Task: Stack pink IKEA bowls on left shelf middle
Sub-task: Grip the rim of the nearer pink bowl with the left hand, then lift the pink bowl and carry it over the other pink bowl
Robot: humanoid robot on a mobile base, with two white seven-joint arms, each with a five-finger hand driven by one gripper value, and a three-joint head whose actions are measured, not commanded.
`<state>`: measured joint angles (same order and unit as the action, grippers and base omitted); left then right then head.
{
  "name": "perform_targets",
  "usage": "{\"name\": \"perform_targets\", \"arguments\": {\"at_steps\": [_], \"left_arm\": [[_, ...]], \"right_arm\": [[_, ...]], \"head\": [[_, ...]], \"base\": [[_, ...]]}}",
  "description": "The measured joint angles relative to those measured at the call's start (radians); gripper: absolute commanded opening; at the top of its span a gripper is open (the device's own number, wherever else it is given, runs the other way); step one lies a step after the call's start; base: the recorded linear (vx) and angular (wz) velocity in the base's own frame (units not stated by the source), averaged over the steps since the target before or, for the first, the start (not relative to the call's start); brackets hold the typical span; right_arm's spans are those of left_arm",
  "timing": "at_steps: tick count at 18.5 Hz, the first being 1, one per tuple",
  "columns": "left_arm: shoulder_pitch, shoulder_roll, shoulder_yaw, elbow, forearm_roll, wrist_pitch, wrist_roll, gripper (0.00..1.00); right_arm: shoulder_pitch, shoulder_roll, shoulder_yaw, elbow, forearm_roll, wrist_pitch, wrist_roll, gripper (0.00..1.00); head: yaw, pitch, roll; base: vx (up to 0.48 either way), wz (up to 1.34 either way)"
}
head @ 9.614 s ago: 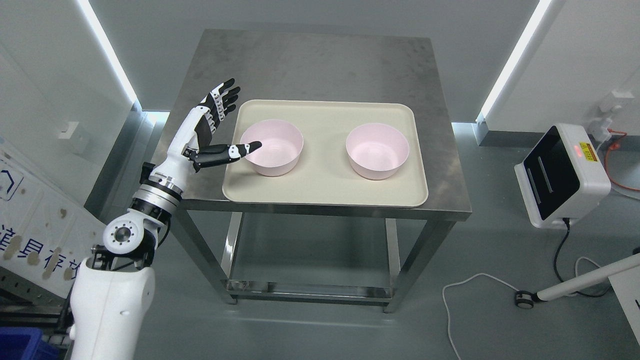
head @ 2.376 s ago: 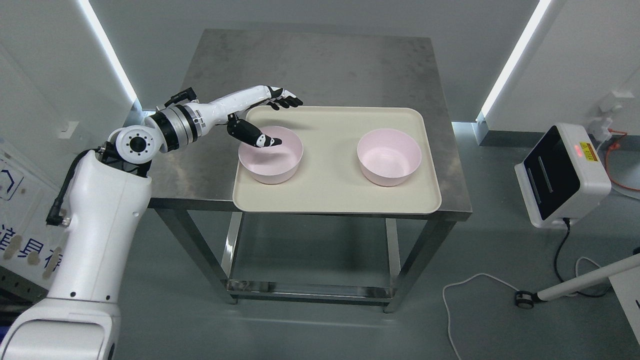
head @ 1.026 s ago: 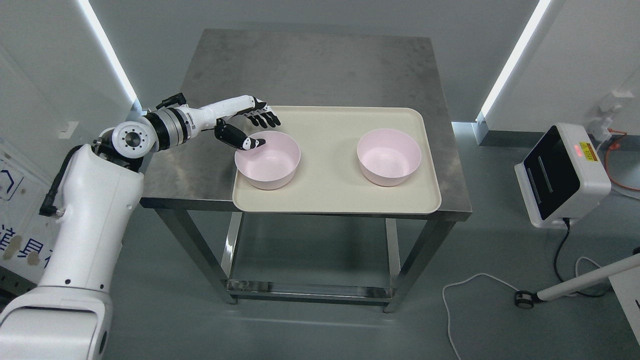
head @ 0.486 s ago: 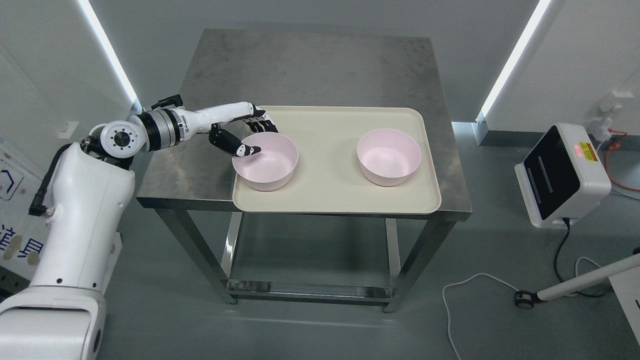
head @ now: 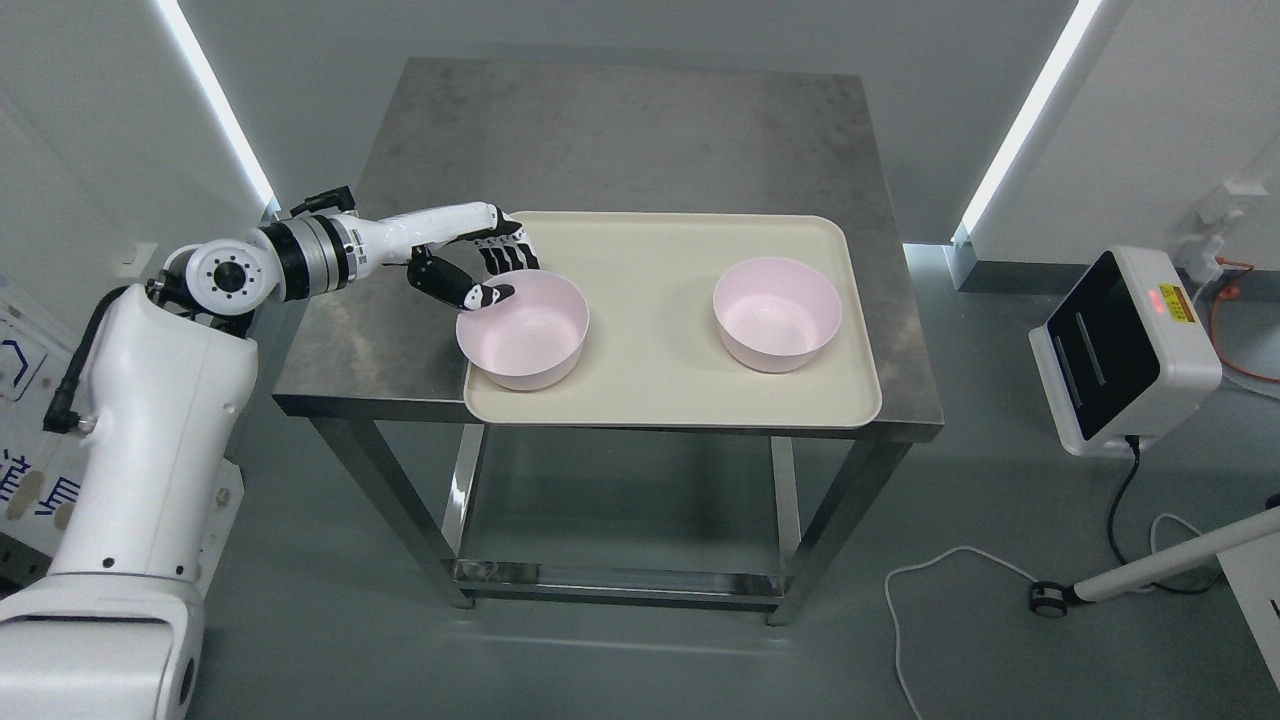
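Your robot's left arm is entering from the lower left, its white upper segment rising from about 7 o'clock toward a round shoulder-like joint at 9 o'clock. From that joint the forearm is reaching almost horizontally toward 3 o'clock, ending in a metallic wrist ring and a slim white wrist. The left hand (head: 487, 272) is pinching the far-left rim of a pink bowl (head: 523, 329): the thumb is lying inside the rim, pointing toward 4 o'clock, while the black fingers (head: 510, 250) are curling down outside the wall. Your right arm is not appearing in this view.
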<state>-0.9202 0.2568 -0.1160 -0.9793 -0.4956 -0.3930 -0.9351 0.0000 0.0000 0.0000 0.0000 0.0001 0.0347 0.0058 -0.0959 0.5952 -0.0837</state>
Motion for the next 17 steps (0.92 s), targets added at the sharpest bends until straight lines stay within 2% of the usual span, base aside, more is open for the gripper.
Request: {"name": "perform_targets", "arguments": {"at_steps": [3, 11, 17], "left_arm": [[0.004, 0.0, 0.001, -0.001, 0.0, -0.019, -0.002, 0.01], [0.009, -0.007, 0.014, -0.01, 0.005, -0.046, -0.007, 0.01], [-0.013, -0.058, 0.055, -0.059, 0.011, 0.056, -0.054, 0.0]], "right_arm": [[0.0, 0.0, 0.0, 0.0, 0.0, 0.0, 0.0, 1.0], [0.0, 0.0, 0.0, 0.0, 0.0, 0.001, 0.0, 1.0], [0.0, 0.0, 0.0, 0.0, 0.0, 0.005, 0.0, 1.0]], "head": [[0.0, 0.0, 0.0], [0.0, 0.0, 0.0], [0.0, 0.0, 0.0]], "base": [[0.0, 0.0], [0.0, 0.0], [0.0, 0.0]]}}
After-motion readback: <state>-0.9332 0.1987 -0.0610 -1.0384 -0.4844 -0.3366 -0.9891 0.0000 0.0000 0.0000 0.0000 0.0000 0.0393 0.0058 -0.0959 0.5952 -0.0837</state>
